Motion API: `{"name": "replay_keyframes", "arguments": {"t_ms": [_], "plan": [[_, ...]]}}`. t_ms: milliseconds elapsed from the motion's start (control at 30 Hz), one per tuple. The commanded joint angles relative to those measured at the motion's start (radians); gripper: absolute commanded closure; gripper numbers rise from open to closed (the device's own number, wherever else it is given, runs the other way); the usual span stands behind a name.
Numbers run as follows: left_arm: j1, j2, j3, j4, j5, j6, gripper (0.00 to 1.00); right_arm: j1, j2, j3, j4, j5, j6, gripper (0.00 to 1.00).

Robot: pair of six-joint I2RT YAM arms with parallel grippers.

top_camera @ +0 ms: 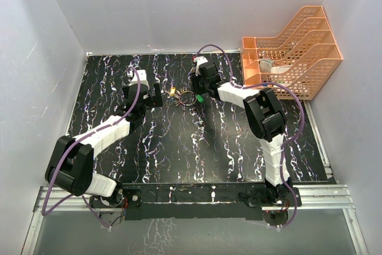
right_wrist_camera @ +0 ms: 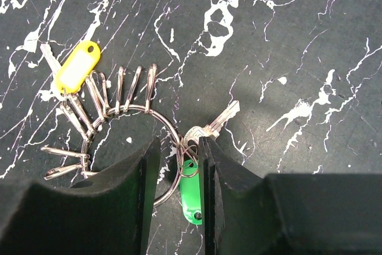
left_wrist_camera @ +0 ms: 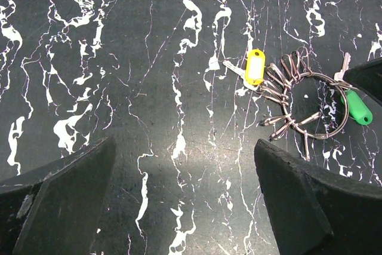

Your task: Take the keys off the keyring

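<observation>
The keyring (right_wrist_camera: pixel 173 132) lies flat on the black marbled table, with several thin metal loops (right_wrist_camera: pixel 122 88) fanned along its upper left. A yellow-headed key (right_wrist_camera: pixel 76 68) lies at its left. A green-headed key (right_wrist_camera: pixel 191 198) and a silver key (right_wrist_camera: pixel 222 117) hang at its right on a small ring. My right gripper (right_wrist_camera: pixel 179 144) stands over the ring's right side, its jaws narrowly apart around the green key, with a gap on the left side. My left gripper (left_wrist_camera: pixel 185 147) is wide open and empty, left of the keyring (left_wrist_camera: pixel 343 111). From above, the ring (top_camera: pixel 186 97) lies between both grippers.
An orange mesh file rack (top_camera: pixel 298 52) stands at the back right, on the table's corner. White walls close in the back and both sides. The right gripper's finger (left_wrist_camera: pixel 367 76) shows at the edge of the left wrist view.
</observation>
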Motion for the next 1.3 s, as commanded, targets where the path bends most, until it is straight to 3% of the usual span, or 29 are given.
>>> {"name": "replay_keyframes", "arguments": {"t_ms": [0, 367, 767, 867, 1033, 1267], "plan": [[0.001, -0.005, 0.024, -0.018, -0.002, 0.006, 0.01, 0.002, 0.019, 0.045, 0.041, 0.008, 0.004, 0.69], [0.001, -0.006, 0.025, -0.019, -0.002, 0.0, 0.01, 0.002, 0.034, 0.021, 0.03, 0.004, -0.002, 0.7], [0.001, -0.003, 0.027, -0.018, -0.019, -0.004, 0.01, 0.021, 0.062, -0.006, -0.01, -0.026, 0.0, 0.79], [0.001, -0.007, 0.026, -0.021, -0.034, 0.0, 0.01, 0.035, 0.074, -0.014, -0.031, 0.027, -0.015, 1.0], [0.001, -0.007, 0.029, -0.018, -0.032, 0.008, 0.01, 0.043, 0.014, -0.047, 0.009, 0.056, -0.026, 1.0], [0.001, -0.029, 0.028, 0.034, 0.024, 0.005, 0.01, 0.077, -0.139, 0.053, -0.027, 0.143, -0.114, 1.0]]}}
